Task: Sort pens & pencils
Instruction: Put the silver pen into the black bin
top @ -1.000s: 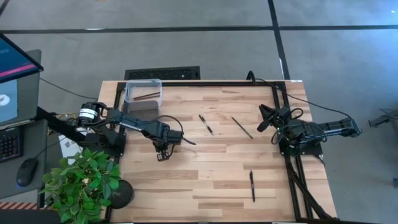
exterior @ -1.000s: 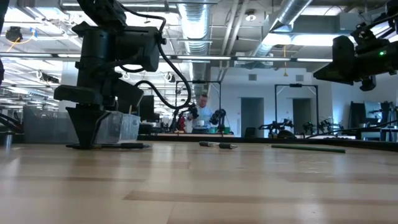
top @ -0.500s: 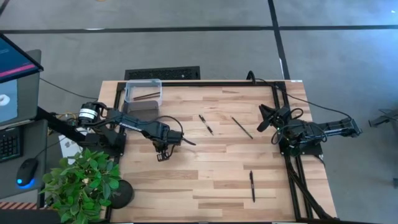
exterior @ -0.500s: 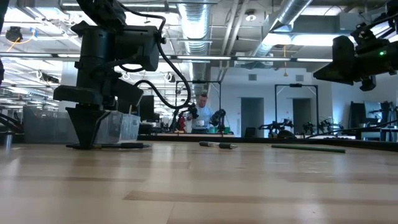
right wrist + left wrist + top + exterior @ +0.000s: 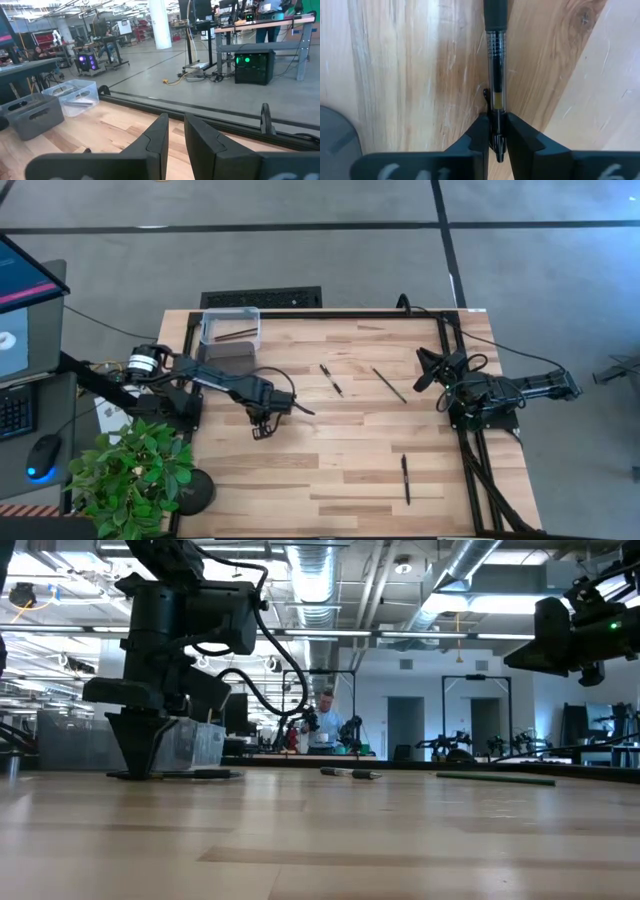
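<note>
Where the left wrist view looks down, a slim black pen with a clear ribbed barrel [image 5: 495,75] lies flat on the pale wooden worktop [image 5: 340,460], toward its left edge, its clip end nipped between the fingers of the left pincer [image 5: 496,131]. Judged from its build, the pen is light, rigid and smooth-sided, so it could swivel in so narrow an end grip; the rubber sleeve nearer mid-length looks the surer hold. Another short black pen [image 5: 331,379] and a thin dark pencil [image 5: 389,385] lie mid-worktop, toward the far edge, and a third black pen [image 5: 405,478] lies near the front right corner. A clear plastic bin [image 5: 229,327] holding thin sticks sits at the far left corner. Over the right edge, the right pincer [image 5: 175,131] hangs idle, fingers nearly together on nothing.
</note>
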`<state>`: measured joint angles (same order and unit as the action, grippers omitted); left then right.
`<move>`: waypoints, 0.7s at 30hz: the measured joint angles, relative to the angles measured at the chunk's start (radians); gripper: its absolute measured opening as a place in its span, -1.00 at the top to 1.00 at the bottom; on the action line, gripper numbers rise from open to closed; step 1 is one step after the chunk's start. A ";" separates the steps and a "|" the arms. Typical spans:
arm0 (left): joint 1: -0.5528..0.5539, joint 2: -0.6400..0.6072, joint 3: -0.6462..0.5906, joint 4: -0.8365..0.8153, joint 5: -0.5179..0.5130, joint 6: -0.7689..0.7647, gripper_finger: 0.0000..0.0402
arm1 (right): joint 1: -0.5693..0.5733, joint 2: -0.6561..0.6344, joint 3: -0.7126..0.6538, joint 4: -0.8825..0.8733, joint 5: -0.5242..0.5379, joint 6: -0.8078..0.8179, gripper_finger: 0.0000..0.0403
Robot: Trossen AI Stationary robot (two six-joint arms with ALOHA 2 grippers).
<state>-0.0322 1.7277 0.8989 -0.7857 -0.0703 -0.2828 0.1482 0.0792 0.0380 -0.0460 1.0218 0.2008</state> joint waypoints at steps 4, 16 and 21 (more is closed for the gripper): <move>0.000 -0.006 0.044 -0.041 -0.001 0.009 0.86 | 0.000 0.000 0.000 0.000 0.000 0.000 0.59; 0.002 -0.126 0.101 -0.050 -0.041 0.012 0.94 | 0.000 0.000 0.000 0.000 0.000 0.000 0.59; 0.000 -0.196 0.128 -0.168 -0.123 0.001 0.92 | 0.000 0.000 0.000 0.000 0.000 0.000 0.59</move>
<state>-0.0319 1.5320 1.0272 -0.9537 -0.1937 -0.2814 0.1481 0.0795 0.0380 -0.0460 1.0219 0.2008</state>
